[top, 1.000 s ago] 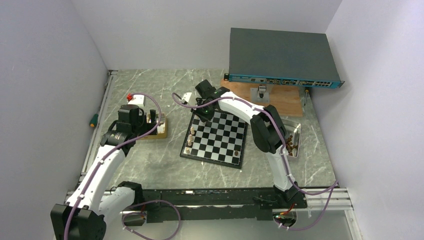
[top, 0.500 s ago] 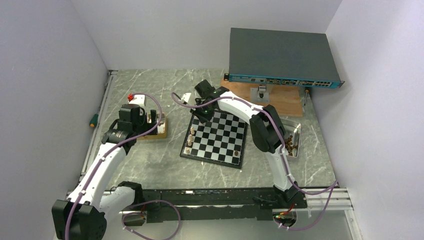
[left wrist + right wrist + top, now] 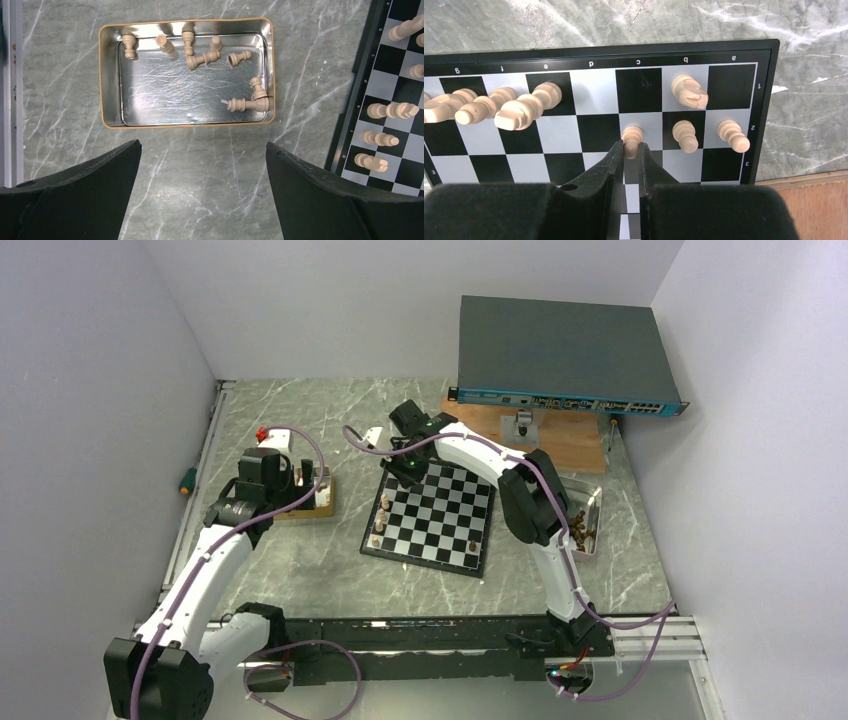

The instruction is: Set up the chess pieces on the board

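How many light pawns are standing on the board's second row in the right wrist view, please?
3: the a2 pawn, the b2 pawn, and the c2 pawn between the right gripper's fingers. Tall pieces overlapping the row's left squares could hide more.

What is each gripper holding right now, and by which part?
Right gripper pinches a light pawn below its head; left gripper holds nothing.

Gold-rimmed tin (image 3: 170, 100) on marble table (image 3: 200, 165)

One chessboard (image 3: 430, 515), two metal trays (image 3: 597, 502), two robot arms (image 3: 205, 570).
Eight light chess pieces (image 3: 247, 105) lie in the gold-rimmed tray (image 3: 186, 23); at least seven more stand on the board.
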Controlling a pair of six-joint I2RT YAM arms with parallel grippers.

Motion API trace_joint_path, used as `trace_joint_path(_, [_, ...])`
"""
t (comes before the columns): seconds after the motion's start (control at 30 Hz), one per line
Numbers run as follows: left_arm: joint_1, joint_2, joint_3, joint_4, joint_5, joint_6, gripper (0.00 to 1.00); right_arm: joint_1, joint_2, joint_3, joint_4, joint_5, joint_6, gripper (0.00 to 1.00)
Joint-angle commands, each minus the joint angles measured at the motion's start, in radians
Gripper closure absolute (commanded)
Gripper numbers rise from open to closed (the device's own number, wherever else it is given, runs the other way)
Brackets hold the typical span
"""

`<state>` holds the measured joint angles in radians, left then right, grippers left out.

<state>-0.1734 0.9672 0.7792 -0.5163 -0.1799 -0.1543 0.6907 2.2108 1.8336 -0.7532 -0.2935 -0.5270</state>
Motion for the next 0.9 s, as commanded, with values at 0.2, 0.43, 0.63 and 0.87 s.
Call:
trace_joint_path(0.2, [0.006, -0.002, 0.035, 0.032, 0.016, -0.007, 0.00, -0.003, 0.016, 0.051, 0.020, 0.013, 0.028, 0.88])
trace_joint_path(0.43, [0.007, -0.005, 0.030, 0.033, 0.018, -0.001, 0.00, -0.004, 0.021, 0.050, 0.024, 0.021, 0.035, 0.87])
trace_joint_path(0.63, [0.008, -0.012, 0.026, 0.029, 0.017, 0.007, 0.00, -0.003, 0.026, 0.051, 0.021, 0.030, 0.039, 0.86])
trace_joint_path(0.87, [0.012, -0.013, 0.026, 0.030, 0.024, 0.010, 0.00, -0.003, 0.024, 0.042, 0.028, 0.049, 0.041, 0.75])
